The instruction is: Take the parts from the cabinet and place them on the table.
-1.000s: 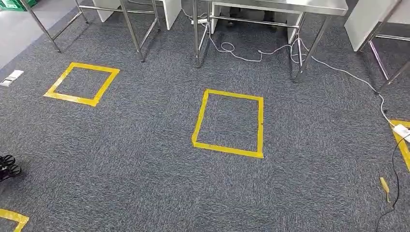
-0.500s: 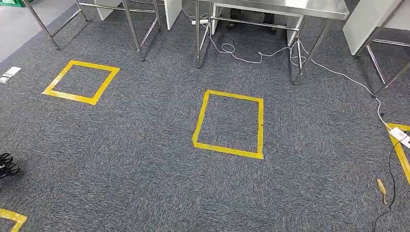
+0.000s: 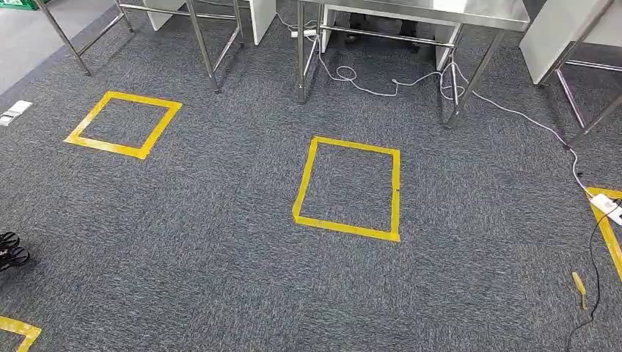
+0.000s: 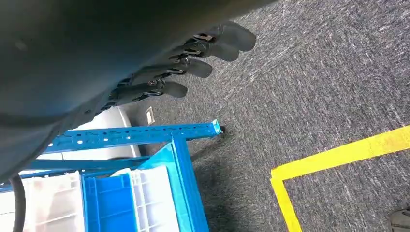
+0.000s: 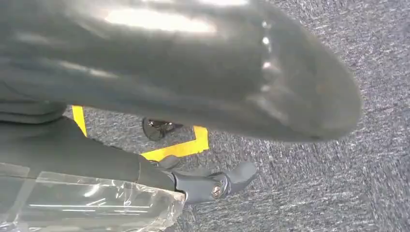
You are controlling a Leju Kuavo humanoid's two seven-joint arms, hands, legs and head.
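Grey carpet (image 3: 220,257) covers the floor we look down on from the head, marked with squares of yellow tape.

Our left hand (image 4: 193,63) hangs above that carpet in the left wrist view, its dark fingers (image 4: 227,48) stretched out and slightly apart, with nothing in them. Just beyond them stands a blue metal rack (image 4: 135,135), and in it sits a blue bin (image 4: 145,198) with white dividers; we cannot make out any parts inside it. Near the rack a corner of yellow tape (image 4: 309,164) lies on the carpet.

Our right hand (image 5: 193,181) is open and holds nothing, the crinkled clear film wrapped around the hand itself; one grey finger (image 5: 237,176) sticks out past the film. Beyond it, a strip of yellow tape (image 5: 179,147) lies on the carpet.

Farther out, in the head view, a tape square (image 3: 347,188) lies in the middle and another tape square (image 3: 123,125) to the left. Behind them stand the steel legs of a table (image 3: 411,15), with a white cable (image 3: 455,88) trailing from under it to a white power strip (image 3: 609,205) at the right edge. A small black wheeled thing (image 3: 11,249) sits at the left edge.
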